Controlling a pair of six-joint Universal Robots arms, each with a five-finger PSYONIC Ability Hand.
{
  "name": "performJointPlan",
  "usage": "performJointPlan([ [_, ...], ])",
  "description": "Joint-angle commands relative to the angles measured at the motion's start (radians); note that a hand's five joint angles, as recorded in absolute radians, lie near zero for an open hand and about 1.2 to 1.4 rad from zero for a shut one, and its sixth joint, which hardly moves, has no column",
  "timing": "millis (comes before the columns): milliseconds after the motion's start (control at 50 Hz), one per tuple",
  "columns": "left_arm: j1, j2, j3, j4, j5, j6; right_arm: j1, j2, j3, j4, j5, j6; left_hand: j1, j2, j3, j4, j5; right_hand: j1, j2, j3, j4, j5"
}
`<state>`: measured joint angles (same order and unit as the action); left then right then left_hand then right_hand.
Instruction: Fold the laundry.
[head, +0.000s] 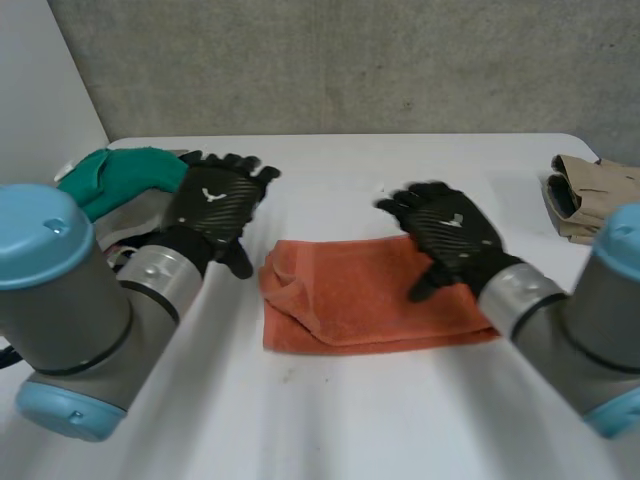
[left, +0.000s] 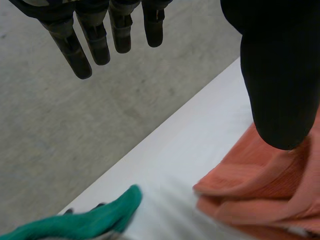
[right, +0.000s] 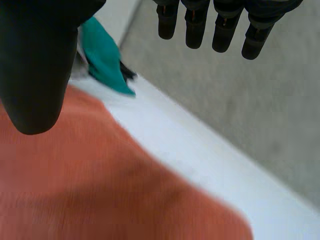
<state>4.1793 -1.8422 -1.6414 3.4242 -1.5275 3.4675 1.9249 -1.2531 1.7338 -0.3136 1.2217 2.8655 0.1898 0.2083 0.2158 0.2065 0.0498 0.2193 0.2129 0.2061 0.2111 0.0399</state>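
White table (head: 400, 430) holds orange towel (head: 350, 300) — right hand (head: 455, 235) (spread) hides its far corner; left hand (head: 215, 205) spread beside.

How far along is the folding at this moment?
Done so far: the orange towel lies folded once into a wide rectangle, one edge rumpled. In hand: nothing; the left hand beside it and the right hand above it are open. Left: probably another fold of the towel, then the green cloth and the beige cloth, bunched at the sides of the table.

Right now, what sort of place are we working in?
Probably a lab or test bench rather than a home: a white table against a concrete wall, with an orange towel, a green cloth and a beige cloth laid out.
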Motion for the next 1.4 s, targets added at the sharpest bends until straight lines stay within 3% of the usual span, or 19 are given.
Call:
performJointPlan([
  [20,-0.070,-0.052,0.034,-0.003,-0.017,0.004,-0.179,0.081,0.036,0.162,0.010,-0.153,-0.015,-0.034,-0.041,-0.032,-0.050,-0.045,-0.038,-0.032,-0.037,-0.040],
  [60,-0.073,-0.058,0.037,-0.003,-0.026,0.002,-0.208,0.110,0.036,0.168,0.018,-0.198,-0.015,-0.034,-0.041,-0.032,-0.050,-0.045,-0.038,-0.032,-0.037,-0.040],
  [140,-0.068,-0.058,0.032,-0.003,-0.043,-0.001,-0.250,0.144,0.010,0.139,0.054,-0.276,-0.015,-0.034,-0.041,-0.032,-0.050,1.175,1.181,1.188,1.183,1.179],
  [200,-0.059,-0.051,0.029,-0.006,-0.049,-0.001,-0.227,0.127,0.004,0.016,0.108,-0.273,-0.015,-0.034,-0.041,-0.032,-0.050,1.177,1.183,1.190,1.185,1.182],
  [280,-0.036,-0.013,0.012,-0.014,-0.059,-0.008,-0.109,0.020,0.000,-0.122,0.179,-0.271,-0.015,-0.034,-0.041,-0.032,-0.050,1.177,1.183,1.190,1.185,1.182],
  [340,-0.005,0.024,-0.003,-0.017,-0.063,-0.018,0.017,-0.020,-0.007,-0.176,0.157,-0.271,-0.015,-0.034,-0.041,-0.032,-0.050,1.177,1.183,1.190,1.185,1.182],
  [480,0.053,0.087,-0.032,-0.023,-0.066,-0.056,0.291,0.132,-0.051,-0.226,-0.040,-0.245,-0.015,-0.034,-0.041,-0.032,-0.050,1.177,1.183,1.190,1.185,1.182],
  [560,0.058,0.089,-0.040,-0.045,-0.074,-0.079,0.355,0.259,-0.124,-0.145,-0.035,-0.239,-0.015,-0.034,-0.041,-0.032,-0.050,1.177,1.183,1.190,1.185,1.182],
  [580,0.058,0.087,-0.038,-0.052,-0.075,-0.082,0.356,0.279,-0.149,-0.116,-0.009,-0.236,-0.015,-0.034,-0.041,-0.032,-0.050,1.177,1.183,1.190,1.185,1.182],
  [600,0.053,0.080,-0.035,-0.066,-0.079,-0.087,0.358,0.291,-0.173,-0.082,0.022,-0.232,-0.015,-0.034,-0.041,-0.032,-0.050,0.921,0.927,0.934,0.929,0.926],
  [620,0.050,0.074,-0.032,-0.072,-0.079,-0.088,0.356,0.293,-0.210,-0.014,0.094,-0.201,-0.015,-0.034,-0.041,-0.032,-0.050,0.133,0.140,0.147,0.142,0.138],
  [640,0.047,0.067,-0.028,-0.080,-0.079,-0.090,0.352,0.287,-0.226,0.016,0.129,-0.175,-0.015,-0.034,-0.041,-0.032,-0.050,-0.045,-0.038,-0.032,-0.037,-0.040],
  [720,0.022,0.032,0.012,-0.095,-0.080,-0.090,0.300,0.239,-0.260,0.039,0.206,0.021,-0.015,-0.034,-0.041,-0.032,-0.050,-0.045,-0.038,-0.032,-0.037,-0.040],
  [820,-0.033,-0.028,0.112,-0.100,-0.098,-0.111,0.188,0.100,-0.252,0.086,0.128,0.282,-0.015,-0.034,-0.041,-0.032,-0.050,-0.045,-0.038,-0.032,-0.037,-0.040],
  [940,-0.117,-0.120,0.221,-0.112,-0.103,-0.134,0.103,0.136,-0.306,0.180,0.041,0.451,-0.015,-0.034,-0.041,-0.032,-0.050,-0.045,-0.038,-0.032,-0.037,-0.040],
  [1100,-0.189,-0.294,0.325,-0.230,-0.181,-0.153,0.086,0.340,-0.505,0.427,-0.008,0.359,-0.015,-0.034,-0.041,-0.032,-0.050,-0.045,-0.038,-0.032,-0.037,-0.040],
  [1220,-0.185,-0.397,0.335,-0.315,-0.289,-0.177,0.089,0.481,-0.603,0.568,0.042,0.195,-0.015,-0.034,-0.041,-0.032,-0.050,-0.045,-0.038,-0.032,-0.037,-0.040],
  [1320,-0.159,-0.410,0.327,-0.371,-0.306,-0.191,0.088,0.489,-0.599,0.551,0.156,0.066,-0.015,-0.034,-0.041,-0.032,-0.050,-0.045,-0.038,-0.032,-0.037,-0.040],
  [1400,-0.137,-0.376,0.324,-0.414,-0.258,-0.194,0.092,0.419,-0.557,0.487,0.180,0.031,-0.015,-0.034,-0.041,-0.032,-0.050,-0.045,-0.038,-0.032,-0.037,-0.040],
])
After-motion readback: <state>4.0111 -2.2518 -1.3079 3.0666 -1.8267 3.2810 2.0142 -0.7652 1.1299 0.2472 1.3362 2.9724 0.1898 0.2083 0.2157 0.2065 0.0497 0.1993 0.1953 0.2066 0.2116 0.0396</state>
